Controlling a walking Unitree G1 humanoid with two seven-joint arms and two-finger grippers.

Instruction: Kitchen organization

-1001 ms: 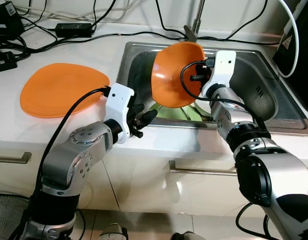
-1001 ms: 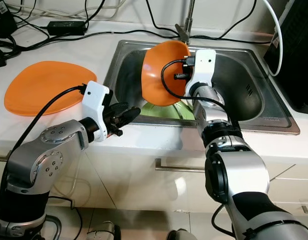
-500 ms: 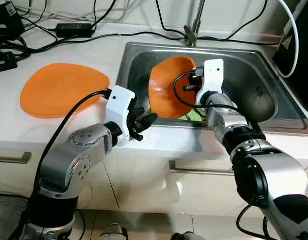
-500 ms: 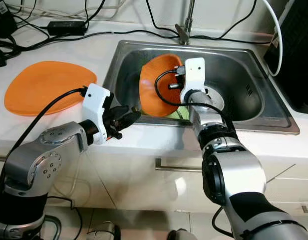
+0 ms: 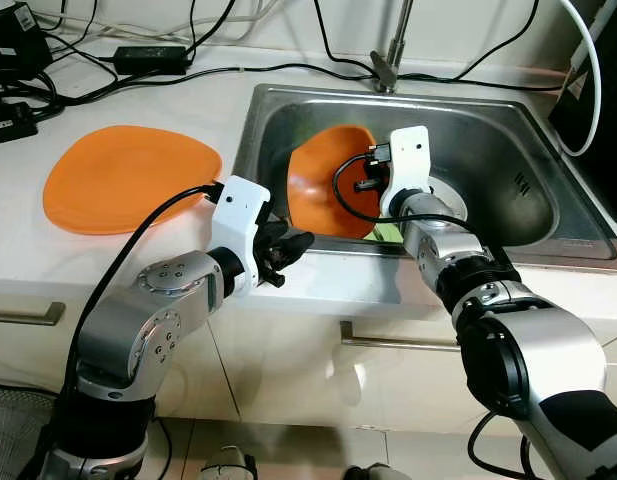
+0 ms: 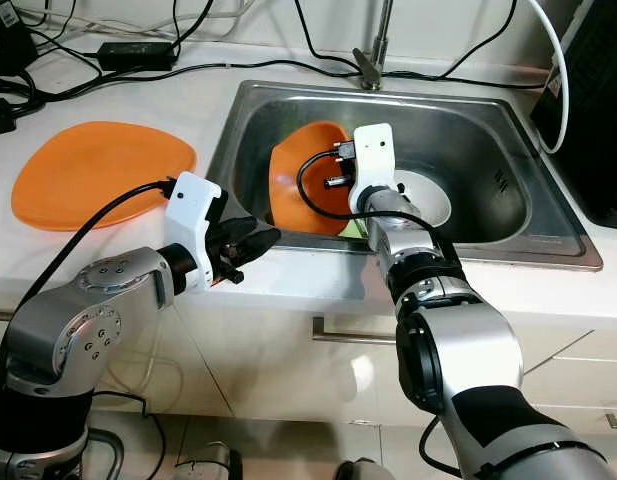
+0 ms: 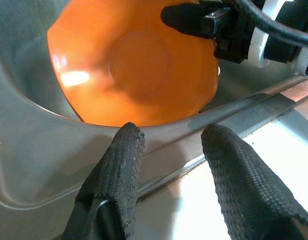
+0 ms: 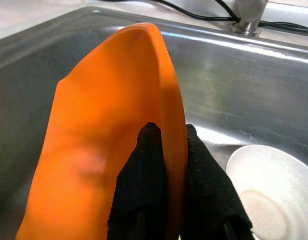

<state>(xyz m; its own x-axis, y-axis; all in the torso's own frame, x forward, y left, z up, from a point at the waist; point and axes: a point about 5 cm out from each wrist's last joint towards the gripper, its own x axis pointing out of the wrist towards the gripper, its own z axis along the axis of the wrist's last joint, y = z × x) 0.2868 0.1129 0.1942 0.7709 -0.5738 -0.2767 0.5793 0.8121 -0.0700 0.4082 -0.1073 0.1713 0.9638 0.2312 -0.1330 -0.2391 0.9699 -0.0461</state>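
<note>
The right gripper [image 8: 166, 150] pinches the rim of the orange bowl [image 5: 328, 195], one finger on each face of the wall, inside the steel sink [image 5: 508, 130]. The left gripper [image 7: 168, 145] hangs with its fingers spread, holding nothing, over the sink's front edge. The bowl stands on edge, tilted; its hollow faces the front of the sink and the left gripper, and its long axis runs upward from the sink floor.

To do this step well, I judge the pinch should stay firm on the thin rim, with the wrist steady so the bowl does not swing against the white bowl [image 6: 423, 200] just beside it. A flat orange plate [image 5: 128, 175] lies on the counter [image 5: 218, 100], well apart.
</note>
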